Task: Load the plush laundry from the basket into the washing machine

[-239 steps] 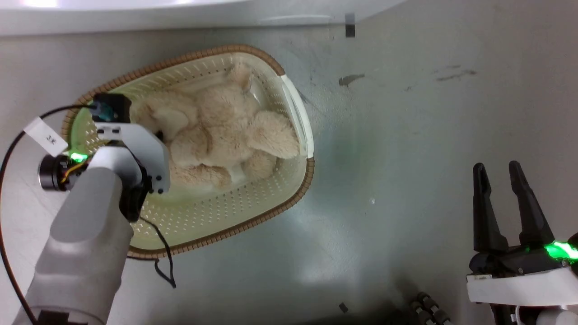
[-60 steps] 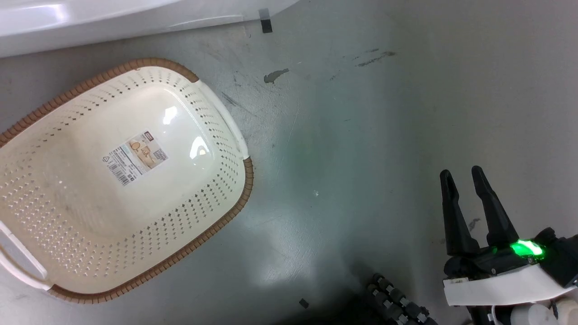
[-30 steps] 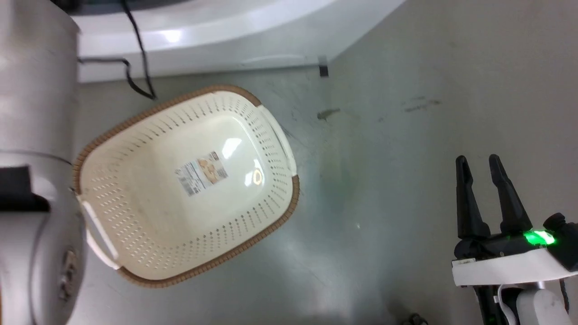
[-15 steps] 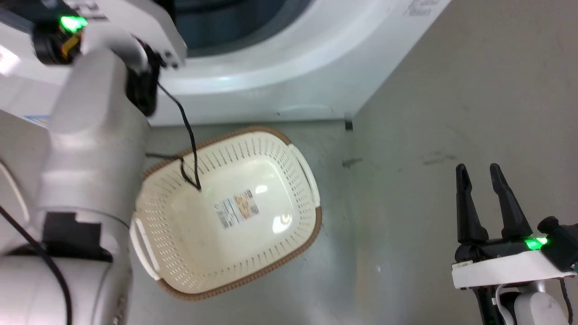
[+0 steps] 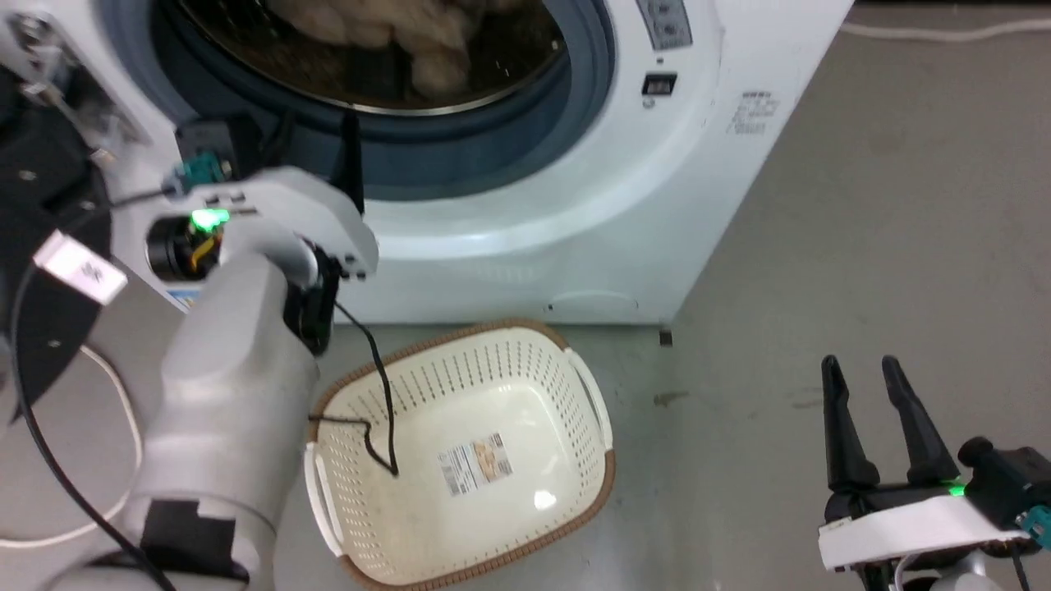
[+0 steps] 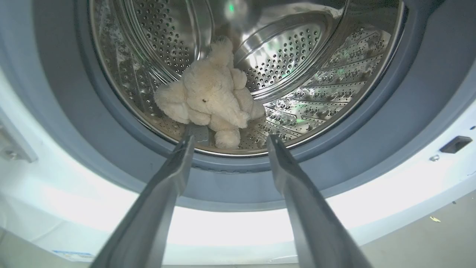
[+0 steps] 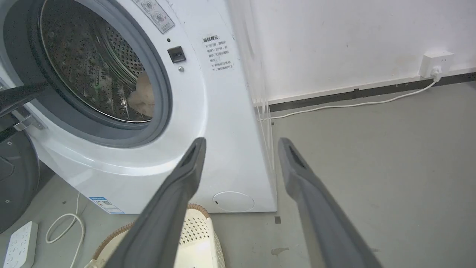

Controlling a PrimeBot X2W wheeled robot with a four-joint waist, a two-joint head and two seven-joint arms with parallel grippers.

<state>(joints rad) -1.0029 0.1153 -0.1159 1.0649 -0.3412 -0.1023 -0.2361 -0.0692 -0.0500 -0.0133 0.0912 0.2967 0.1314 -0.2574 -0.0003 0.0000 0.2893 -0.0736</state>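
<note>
Left gripper (image 6: 229, 139): spread wide, nothing pinched, aimed straight into mouth of washing machine (image 5: 575, 205). Just past fingertips: grey rubber ring (image 6: 409, 111), then perforated drum (image 6: 290, 63), and there, plush laundry (image 6: 208, 96) slumped on drum floor near front lip. Right gripper (image 5: 860, 365): spread too, holding nothing, well off to right above grey floor (image 5: 862, 205). Under left arm: basket (image 5: 609, 484) on floor, label sticker (image 5: 476, 464) showing, black cable (image 5: 379, 369) dangling over it. Door (image 7: 15, 178) open at left, power strip (image 7: 18, 243) below.

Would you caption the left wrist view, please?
Open left gripper faces the plush laundry lying inside the washing machine.
</note>
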